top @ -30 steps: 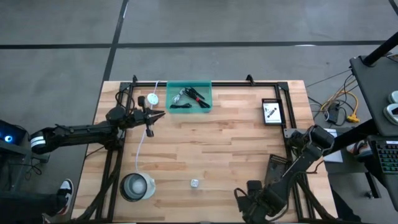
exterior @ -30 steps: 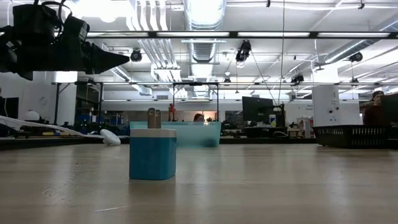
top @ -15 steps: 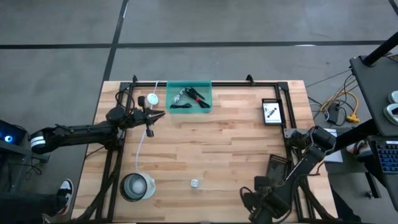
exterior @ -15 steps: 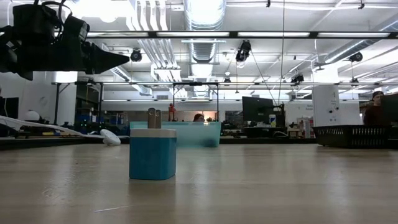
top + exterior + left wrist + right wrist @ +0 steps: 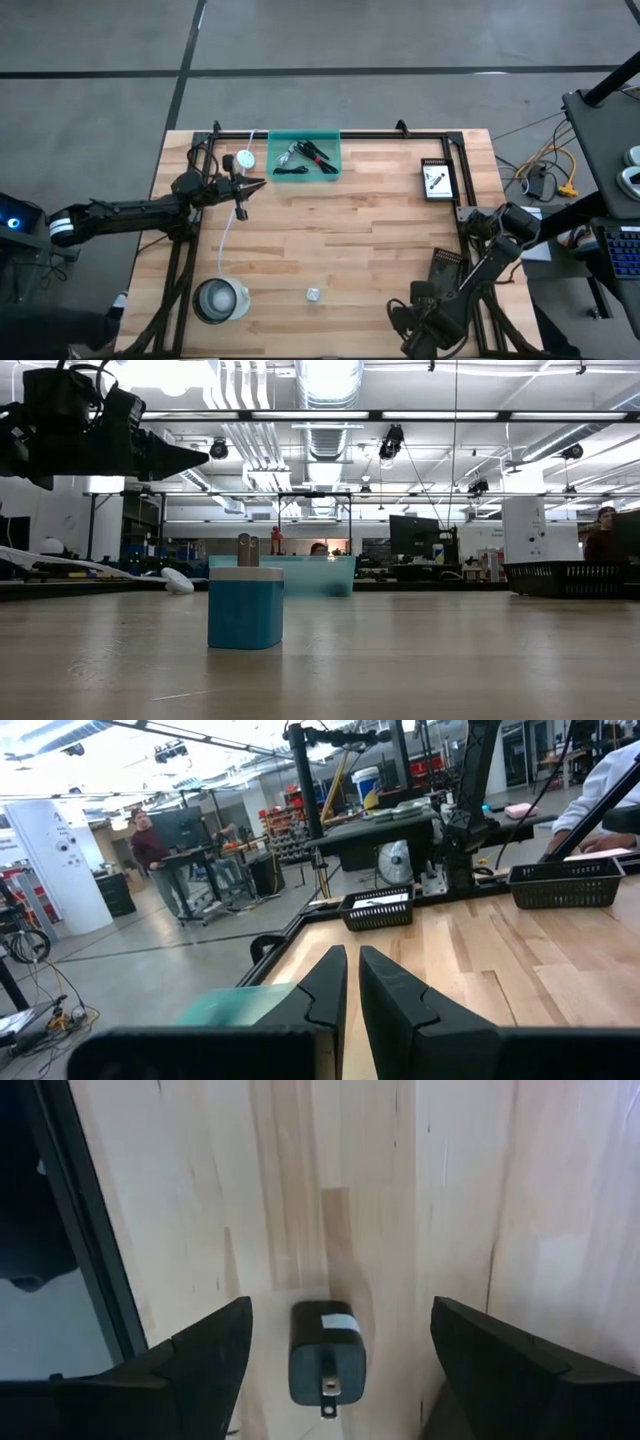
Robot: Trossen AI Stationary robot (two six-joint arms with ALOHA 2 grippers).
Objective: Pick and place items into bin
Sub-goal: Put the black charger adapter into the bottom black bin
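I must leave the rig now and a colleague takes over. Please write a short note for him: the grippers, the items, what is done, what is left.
Left gripper: shut, empty, held above the table just in front of the bin.
Right gripper: open, low over the near right corner, one finger on each side of a black charger that lies on the wood, not gripped.
Done: a black cable and a few other small items are in the bin.
Left: the black charger, and a blue charger standing near the front edge; both are outside the bin.
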